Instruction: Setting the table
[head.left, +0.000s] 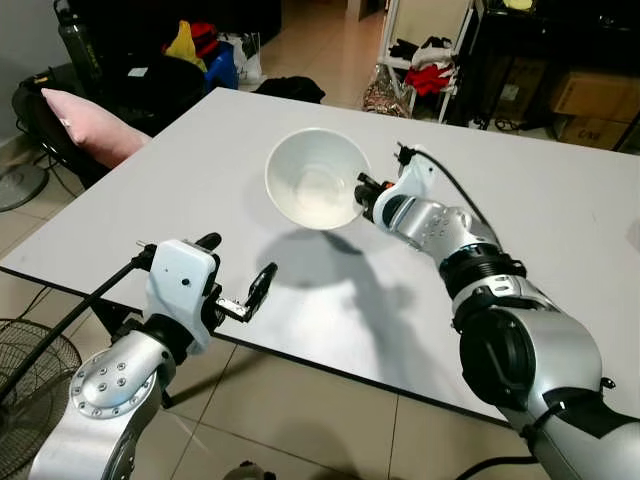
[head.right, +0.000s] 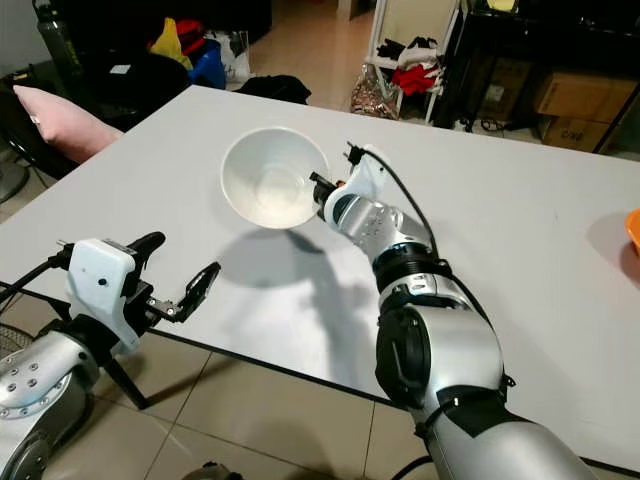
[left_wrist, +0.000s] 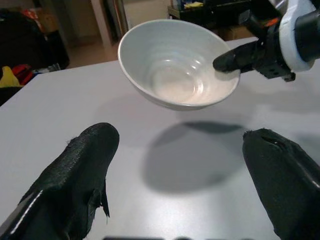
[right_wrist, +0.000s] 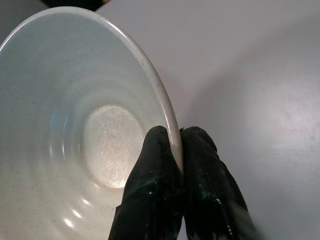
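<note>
Right end effector (head.left: 362, 190) pinching white bowl (head.left: 315, 178) rim, airborne over worktop (head.left: 560, 220) | left end effector (head.left: 240, 285) released, near edge | bowl unplaced, setting barely begun

We see the right gripper (head.right: 318, 186) pinching the rim of a white bowl (head.right: 268, 178), lifted and tilted above the white table (head.right: 520, 200). Left gripper (head.right: 176, 270) hovers spread by the near edge.
</note>
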